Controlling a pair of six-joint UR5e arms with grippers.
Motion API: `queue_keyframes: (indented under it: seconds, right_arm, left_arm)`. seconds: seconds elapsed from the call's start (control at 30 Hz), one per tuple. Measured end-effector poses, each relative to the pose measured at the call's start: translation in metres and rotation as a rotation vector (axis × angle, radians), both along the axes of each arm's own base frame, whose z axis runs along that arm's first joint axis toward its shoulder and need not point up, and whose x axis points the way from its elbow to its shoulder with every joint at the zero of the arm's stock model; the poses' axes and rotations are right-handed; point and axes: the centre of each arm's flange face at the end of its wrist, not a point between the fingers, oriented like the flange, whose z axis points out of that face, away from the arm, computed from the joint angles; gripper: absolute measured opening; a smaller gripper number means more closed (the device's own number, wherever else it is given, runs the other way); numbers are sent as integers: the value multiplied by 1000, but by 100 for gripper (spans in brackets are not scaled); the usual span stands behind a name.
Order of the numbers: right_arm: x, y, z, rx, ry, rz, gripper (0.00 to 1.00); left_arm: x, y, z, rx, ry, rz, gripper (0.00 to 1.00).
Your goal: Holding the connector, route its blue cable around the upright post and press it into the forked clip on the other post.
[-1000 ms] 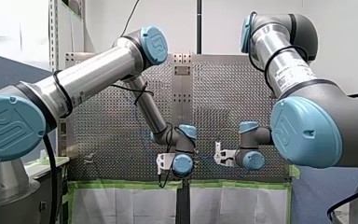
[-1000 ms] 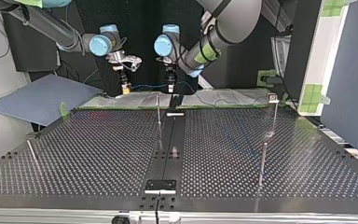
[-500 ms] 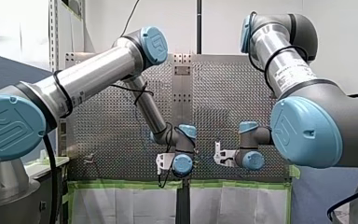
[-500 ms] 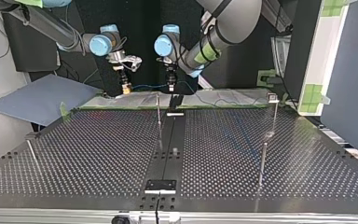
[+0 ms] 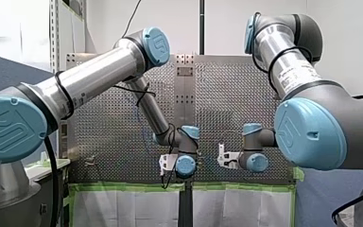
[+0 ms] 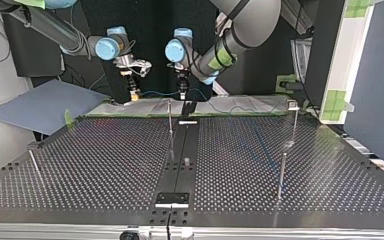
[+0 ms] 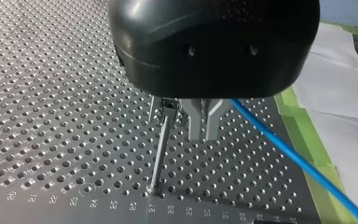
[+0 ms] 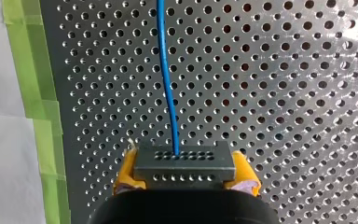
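My right gripper (image 8: 184,173) has its yellow pads shut on a grey connector (image 8: 184,162). The blue cable (image 8: 168,79) runs straight ahead from it over the perforated plate. In the top view this gripper (image 6: 134,93) hangs at the table's far edge, and the cable (image 6: 157,92) stretches across to my left gripper (image 6: 182,93). In the left wrist view, my left gripper (image 7: 204,133) has its metal fingers shut, and the cable (image 7: 289,154) comes out from behind them. A thin upright post (image 7: 161,149) with a forked head (image 7: 168,106) stands close beside those fingers.
More thin posts rise from the perforated table (image 6: 105,165): one (image 6: 295,122) at the top view's far right with a small head, one (image 6: 281,175) nearer, and one (image 6: 34,162) at the left. Green tape (image 8: 42,121) and white sheeting (image 7: 335,93) edge the plate.
Both arms stay almost where they were; my left wrist has shifted very slightly. The cable still spans between the two grippers.
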Motion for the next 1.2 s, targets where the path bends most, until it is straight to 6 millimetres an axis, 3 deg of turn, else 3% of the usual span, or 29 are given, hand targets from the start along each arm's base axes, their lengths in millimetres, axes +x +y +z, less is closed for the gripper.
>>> queue_keyframes:
  seconds: [0.43,1.2]
  right_arm:
    - [-9,-7,-1,6,-9,-20,0]
    - [-19,-14,-2,13,-18,-45,0]
  left_arm:
    - [10,-3,5,-10,10,-20,3]
    - [5,-9,4,-10,13,-42,3]
